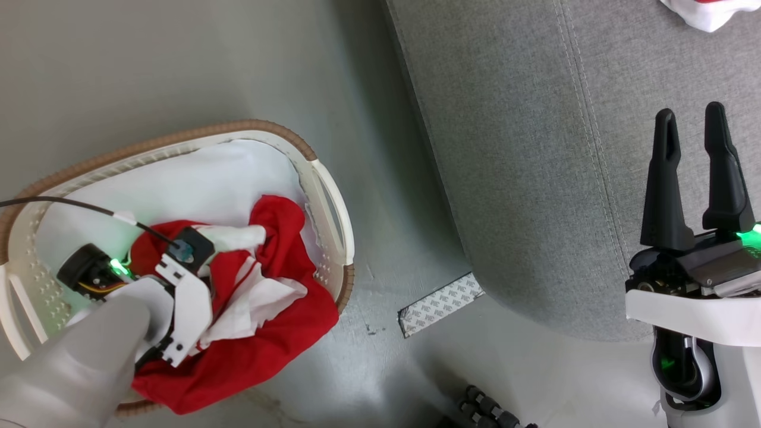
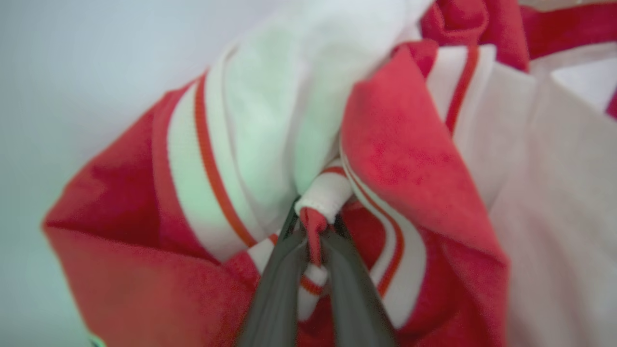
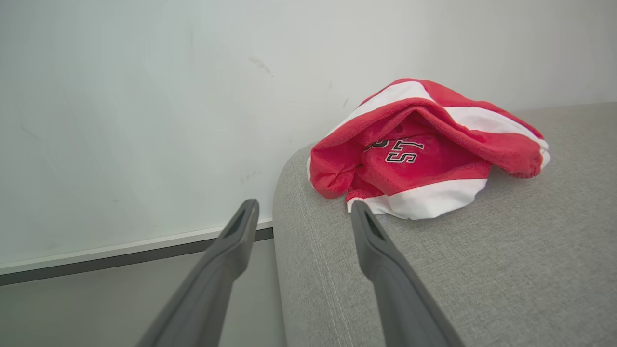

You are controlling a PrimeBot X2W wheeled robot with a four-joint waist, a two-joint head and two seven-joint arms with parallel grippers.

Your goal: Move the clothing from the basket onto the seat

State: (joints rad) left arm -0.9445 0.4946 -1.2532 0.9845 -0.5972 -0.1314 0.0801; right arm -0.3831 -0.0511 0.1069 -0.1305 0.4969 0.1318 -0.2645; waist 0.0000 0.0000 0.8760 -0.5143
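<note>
The basket (image 1: 321,172) stands on the floor at the lower left, with a heap of red and white striped clothing (image 1: 279,333) in it. My left arm (image 1: 178,297) reaches down into that heap. In the left wrist view my left gripper (image 2: 315,226) is shut on a bunched fold of the clothing (image 2: 400,159) at its striped trim. Another red garment (image 3: 424,149) with lettering lies on the grey seat (image 3: 482,270) near its corner; its edge shows at the head view's top right (image 1: 707,12). My right gripper (image 1: 692,128) hangs open over the seat (image 1: 535,178), holding nothing.
A plain white fabric pad (image 1: 208,178) lines the basket under the clothes. A patterned strip (image 1: 440,303) lies on the grey floor by the seat's corner. A black ribbed part (image 1: 487,410) shows at the bottom edge. A pale wall (image 3: 144,120) runs behind the seat.
</note>
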